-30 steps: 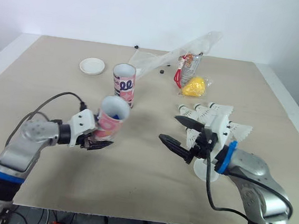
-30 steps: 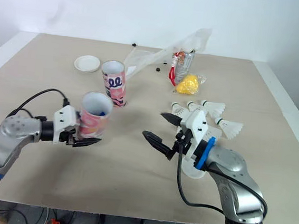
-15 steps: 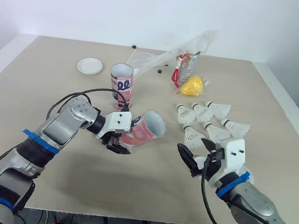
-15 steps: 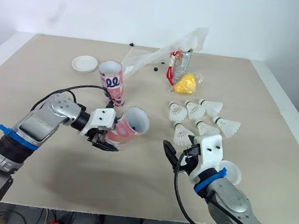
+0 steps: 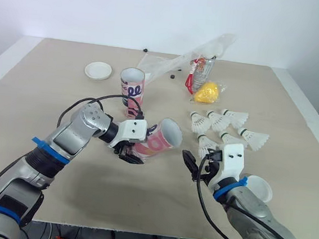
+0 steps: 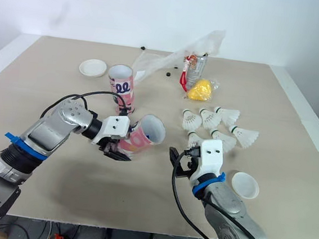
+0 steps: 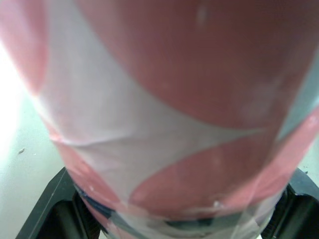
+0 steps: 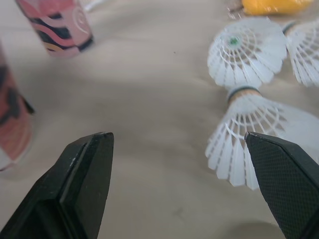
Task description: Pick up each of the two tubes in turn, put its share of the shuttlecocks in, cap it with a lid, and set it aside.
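Observation:
My left gripper (image 5: 127, 148) is shut on a pink and white tube (image 5: 156, 139), held tilted with its open mouth towards the shuttlecocks; close up, the tube (image 7: 169, 99) sits between the fingers (image 7: 55, 211). A second pink tube (image 5: 131, 90) stands upright behind it. Several white shuttlecocks (image 5: 222, 125) lie right of centre. My right gripper (image 5: 197, 160) is open just in front of the nearest shuttlecock (image 8: 254, 139), which lies by one finger (image 8: 286, 184). One white lid (image 5: 98, 70) lies at the back left, another lid (image 5: 258, 190) beside my right arm.
A crumpled clear plastic bag (image 5: 195, 51) lies at the back, with a red and white packet (image 5: 199, 71) and a yellow object (image 5: 208, 92) beside it. Small black bits (image 5: 173, 73) dot the far table. The table's right edge (image 5: 312, 120) runs close to the shuttlecocks.
My left arm has carried the tube from the left to the middle and tipped it from upright to slanted. My right gripper has dropped low and come up to the nearest shuttlecock, uncovering the lid.

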Action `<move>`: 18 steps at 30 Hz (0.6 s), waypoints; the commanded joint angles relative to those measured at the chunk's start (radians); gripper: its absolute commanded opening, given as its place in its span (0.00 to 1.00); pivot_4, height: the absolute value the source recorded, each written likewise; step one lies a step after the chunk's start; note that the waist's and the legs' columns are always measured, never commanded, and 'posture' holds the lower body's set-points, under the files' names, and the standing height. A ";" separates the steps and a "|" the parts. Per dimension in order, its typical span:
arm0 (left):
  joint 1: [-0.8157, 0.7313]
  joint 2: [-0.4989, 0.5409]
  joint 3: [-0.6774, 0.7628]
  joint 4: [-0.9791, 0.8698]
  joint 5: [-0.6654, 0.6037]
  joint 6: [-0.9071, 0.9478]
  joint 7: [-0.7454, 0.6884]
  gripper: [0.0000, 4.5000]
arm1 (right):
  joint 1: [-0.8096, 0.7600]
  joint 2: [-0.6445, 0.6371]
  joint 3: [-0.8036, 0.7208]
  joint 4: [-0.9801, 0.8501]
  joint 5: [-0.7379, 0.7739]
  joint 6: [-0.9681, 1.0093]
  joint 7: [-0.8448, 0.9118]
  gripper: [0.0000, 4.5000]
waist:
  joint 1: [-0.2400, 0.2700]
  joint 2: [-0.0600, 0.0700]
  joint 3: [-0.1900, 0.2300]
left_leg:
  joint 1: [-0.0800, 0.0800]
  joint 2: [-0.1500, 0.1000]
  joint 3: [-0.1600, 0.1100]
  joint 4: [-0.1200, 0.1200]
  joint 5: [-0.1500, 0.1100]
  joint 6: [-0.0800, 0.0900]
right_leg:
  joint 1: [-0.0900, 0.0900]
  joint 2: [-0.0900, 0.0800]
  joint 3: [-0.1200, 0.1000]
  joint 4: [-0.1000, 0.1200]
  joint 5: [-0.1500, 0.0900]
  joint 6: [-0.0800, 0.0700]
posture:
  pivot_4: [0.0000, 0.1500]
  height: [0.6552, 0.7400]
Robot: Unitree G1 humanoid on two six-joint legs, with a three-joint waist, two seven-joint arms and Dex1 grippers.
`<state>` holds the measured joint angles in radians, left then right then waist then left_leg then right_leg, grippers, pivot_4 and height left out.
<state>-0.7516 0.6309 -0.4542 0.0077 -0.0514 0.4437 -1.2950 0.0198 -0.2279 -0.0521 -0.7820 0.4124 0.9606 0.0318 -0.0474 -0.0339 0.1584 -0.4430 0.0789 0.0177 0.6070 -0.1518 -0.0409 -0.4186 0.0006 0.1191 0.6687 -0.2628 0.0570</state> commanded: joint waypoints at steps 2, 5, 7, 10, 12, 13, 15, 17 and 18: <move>0.006 0.006 0.013 -0.018 0.012 -0.012 0.013 0.77 | -0.034 0.022 -0.006 0.014 -0.039 -0.021 -0.039 1.00 | 0.000 0.000 0.000 | 0.000 0.000 0.000 0.000 0.000 0.000 | 0.000 0.000 0.000 0.000 0.000 0.000 | 1.00 1.00; 0.013 0.004 0.018 -0.022 0.011 -0.009 0.021 0.77 | -0.066 0.029 0.020 0.036 -0.071 -0.022 -0.057 1.00 | 0.000 0.000 0.000 | 0.000 0.000 0.000 0.001 0.000 0.000 | 0.000 0.000 0.000 0.001 0.000 0.000 | 1.00 1.00; 0.017 0.005 0.019 -0.027 0.010 -0.007 0.025 0.77 | -0.083 0.033 0.035 0.054 -0.098 -0.024 -0.070 1.00 | 0.000 0.000 0.000 | 0.000 0.000 0.000 0.001 0.000 0.000 | 0.000 0.000 0.000 0.001 0.000 0.000 | 1.00 1.00; 0.023 0.007 0.019 -0.035 0.010 -0.003 0.033 0.77 | -0.094 0.037 0.057 0.069 -0.128 -0.025 -0.076 1.00 | 0.000 0.000 0.000 | 0.000 0.000 0.000 0.002 0.000 0.000 | 0.000 0.000 0.000 0.002 0.000 -0.001 | 1.00 1.00; 0.027 0.008 0.019 -0.037 0.011 -0.004 0.036 0.77 | -0.098 0.039 0.074 0.074 -0.148 -0.021 -0.081 1.00 | 0.000 0.000 0.000 | 0.000 0.000 0.000 0.002 0.000 0.000 | 0.000 0.000 0.000 0.002 0.000 0.000 | 1.00 1.00; 0.028 0.007 0.019 -0.038 0.011 -0.002 0.037 0.77 | -0.100 0.041 0.078 0.078 -0.157 -0.018 -0.085 1.00 | 0.000 0.000 0.000 | 0.000 0.000 0.000 0.002 0.000 0.000 | 0.000 0.000 0.000 0.002 0.000 0.000 | 1.00 1.00; 0.028 0.006 0.020 -0.040 0.011 0.000 0.038 0.77 | -0.101 0.046 0.079 0.086 -0.170 -0.016 -0.089 1.00 | 0.000 0.000 0.000 | 0.000 0.000 0.000 0.002 0.000 0.000 | 0.000 0.000 0.000 0.002 0.000 0.000 | 1.00 1.00; 0.032 0.009 0.018 -0.040 0.015 -0.003 0.041 0.77 | -0.109 0.049 0.078 0.104 -0.186 -0.023 -0.092 1.00 | 0.000 0.000 0.000 | 0.000 0.000 0.000 0.003 0.000 0.000 | 0.000 0.000 0.000 0.003 0.000 0.000 | 1.00 1.00; 0.033 0.010 0.017 -0.038 0.019 -0.005 0.042 0.77 | -0.114 0.051 0.076 0.114 -0.195 -0.028 -0.095 1.00 | 0.000 0.000 0.000 | 0.000 0.000 -0.001 0.003 0.000 0.000 | 0.000 0.000 0.000 0.003 0.000 0.000 | 1.00 1.00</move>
<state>-0.7254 0.6337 -0.4434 -0.0110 -0.0459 0.4392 -1.2618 -0.0795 -0.1801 0.0339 -0.6615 0.2325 0.9547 -0.0512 -0.0473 -0.0337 0.1581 -0.4430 0.0789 0.0172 0.6103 -0.1516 -0.0406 -0.4184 0.0009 0.1190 0.6720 -0.2627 0.0567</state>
